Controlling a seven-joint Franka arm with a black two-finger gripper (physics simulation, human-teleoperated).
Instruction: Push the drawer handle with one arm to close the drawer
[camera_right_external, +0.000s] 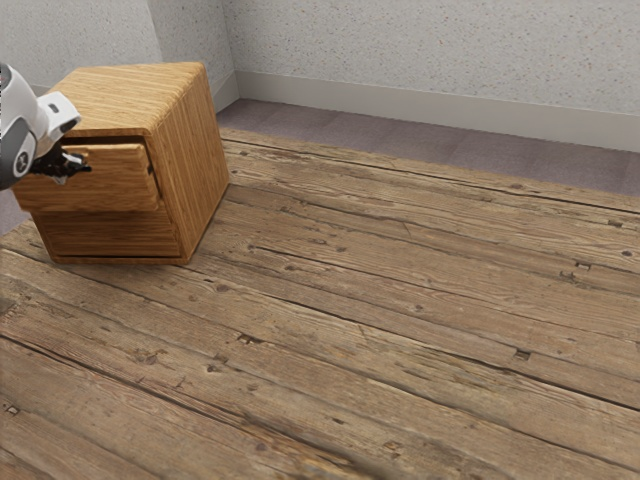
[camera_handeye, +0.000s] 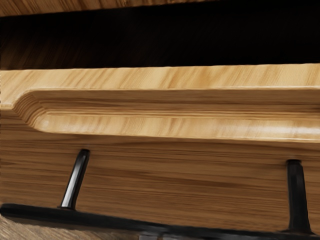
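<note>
The tool (camera_right_external: 73, 166) is near the black handle (camera_handeye: 105, 220), likely to push the drawer (camera_right_external: 118, 187) in; I can't tell if it's squeezed.

The arm (camera_right_external: 24, 120) is cut off by the exterior view's left edge and hides part of the drawer (camera_right_external: 115, 190), while the gripper (camera_right_external: 72, 165) is too small and dark there for its state to be told. In the wrist view, the drawer's inside is lost in black shadow, and the handle (camera_handeye: 120, 220) runs out past the picture's edge.
</note>
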